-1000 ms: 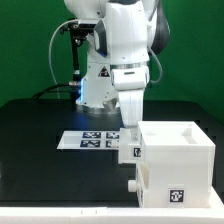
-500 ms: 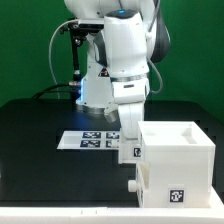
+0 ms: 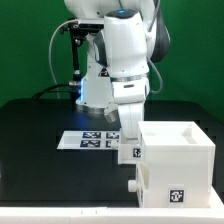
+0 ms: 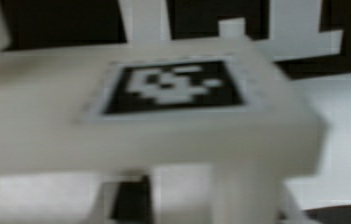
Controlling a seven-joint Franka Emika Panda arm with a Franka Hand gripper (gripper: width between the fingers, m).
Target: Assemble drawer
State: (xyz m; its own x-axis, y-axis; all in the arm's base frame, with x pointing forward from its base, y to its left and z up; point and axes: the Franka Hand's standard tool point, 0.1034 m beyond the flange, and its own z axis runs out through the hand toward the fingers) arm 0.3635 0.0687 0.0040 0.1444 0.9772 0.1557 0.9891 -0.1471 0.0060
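The gripper [image 3: 131, 140] hangs at the centre of the exterior view; I cannot tell if it is open or closed. The drawer [image 3: 135, 153] lies just below it, behind the big box [image 3: 182, 160], on the exterior view's left.

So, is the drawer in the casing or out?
Out: only the tagged end of the drawer shows from behind the casing, beneath the tool.

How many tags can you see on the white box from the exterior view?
1. One tag is low on the front face of the white box; the other tag is on the drawer's end toward the exterior view's left. Far sides may hide more.
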